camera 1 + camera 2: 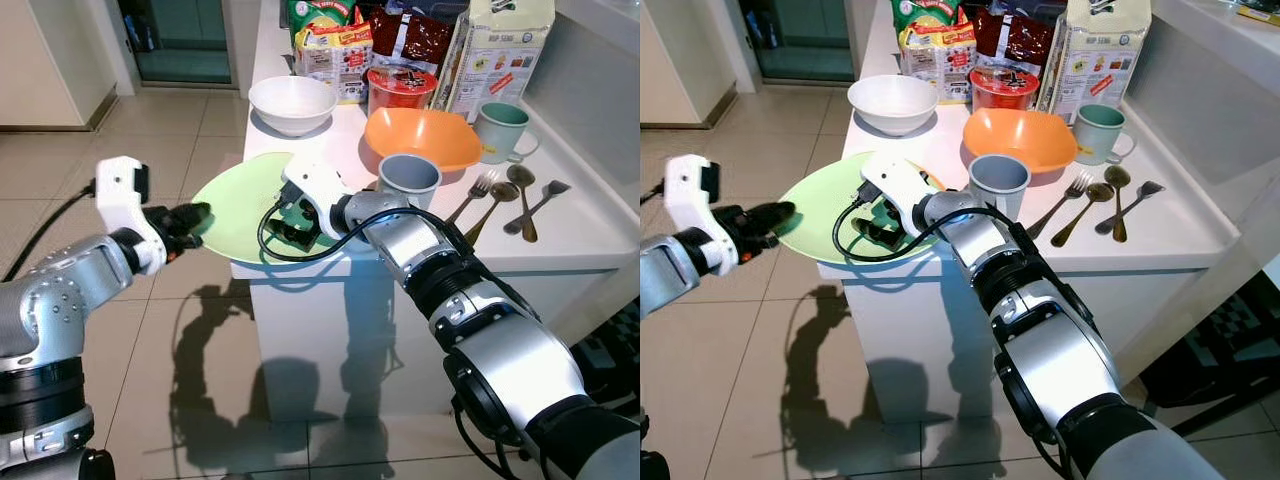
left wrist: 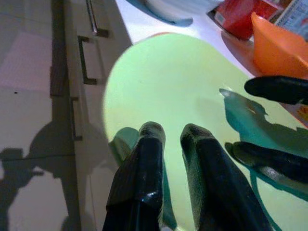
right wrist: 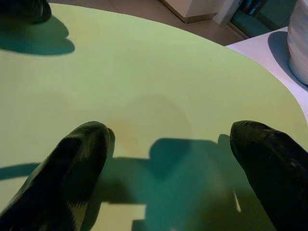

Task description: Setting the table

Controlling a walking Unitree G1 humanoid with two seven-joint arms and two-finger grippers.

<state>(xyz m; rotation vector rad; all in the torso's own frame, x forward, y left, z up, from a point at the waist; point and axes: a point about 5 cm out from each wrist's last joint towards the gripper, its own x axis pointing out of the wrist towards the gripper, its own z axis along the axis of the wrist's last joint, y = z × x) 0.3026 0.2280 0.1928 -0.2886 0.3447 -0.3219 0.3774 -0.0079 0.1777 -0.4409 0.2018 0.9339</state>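
A light green plate (image 1: pixel 236 200) lies on the white counter (image 1: pixel 580 235), its left part hanging out past the counter's edge. My right gripper (image 1: pixel 292 228) is open, its black fingers spread wide just over the plate's middle (image 3: pixel 159 72) with nothing between them. My left gripper (image 1: pixel 195 215) reaches in from the left to the plate's overhanging rim. Its fingers (image 2: pixel 144 159) lie close together just over the rim and cast a shadow on the green surface (image 2: pixel 163 82).
Behind the plate stand a white bowl (image 1: pixel 292 103), an orange bowl (image 1: pixel 422 137), a grey cup (image 1: pixel 408 180) and a teal mug (image 1: pixel 503 130). Forks and spoons (image 1: pixel 500 200) lie at the right. A red noodle cup (image 1: pixel 400 88) and food packets line the back. Tiled floor lies to the left.
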